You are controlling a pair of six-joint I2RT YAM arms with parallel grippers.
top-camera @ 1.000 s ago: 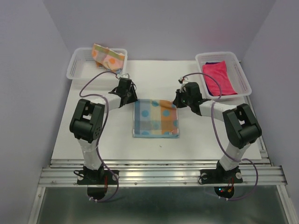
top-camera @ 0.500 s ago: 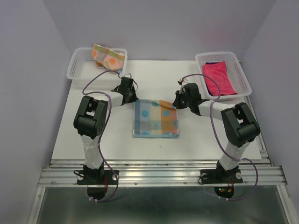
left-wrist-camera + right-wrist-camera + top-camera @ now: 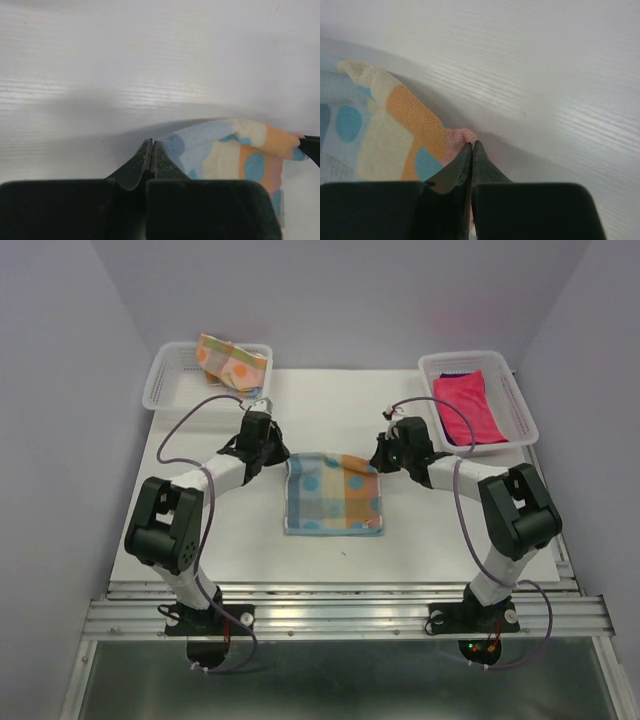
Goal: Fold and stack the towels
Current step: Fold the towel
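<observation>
Left wrist view: the left gripper [image 3: 151, 146] has just snapped closed at the far-left corner of the patterned towel [image 3: 235, 150], apparently pinching it. The right gripper [image 3: 472, 146] clamps the far-right corner. The towel lies mid-table [image 3: 420, 540], likely ready to fold toward the near edge.

Bare white tabletop [image 3: 330, 405] lies open beyond and nearer than the blue-and-orange dotted towel [image 3: 333, 495]; one white plastic mesh basket [image 3: 170, 385] blocks the far-left corner, a second basket [image 3: 522, 410] the far-right.

towel [image 3: 333, 493] at table [image 3: 420, 540] centre, left basket [image 3: 160, 400] and right basket [image 3: 520, 415] at far corners
</observation>
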